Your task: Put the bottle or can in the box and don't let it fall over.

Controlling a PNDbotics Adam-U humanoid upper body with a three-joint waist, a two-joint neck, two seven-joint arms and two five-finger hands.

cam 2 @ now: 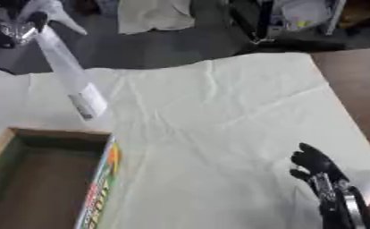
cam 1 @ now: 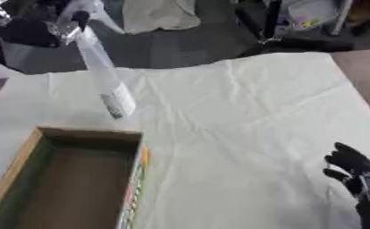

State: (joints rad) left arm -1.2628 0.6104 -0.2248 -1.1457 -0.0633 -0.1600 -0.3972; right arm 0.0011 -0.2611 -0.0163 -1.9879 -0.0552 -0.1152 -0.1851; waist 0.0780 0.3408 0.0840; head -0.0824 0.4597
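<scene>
White wrinkled cloth (cam 1: 250,112) covers the table. A tall clear plastic bottle (cam 1: 102,71) is held tilted, top gripped by the left hand (cam 1: 67,24), beyond the far wall of the open cardboard box (cam 1: 31,154). It should be righted before lowering. The right hand (cam 2: 317,167) rests open.

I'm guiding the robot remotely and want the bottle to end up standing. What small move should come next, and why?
Probably carry the bottle toward the box while levelling it upright. The left robot hand holds it by the top, tilted, its base hanging beyond the box's far wall rather than over the opening. The right robot hand rests idle at lower right.
</scene>
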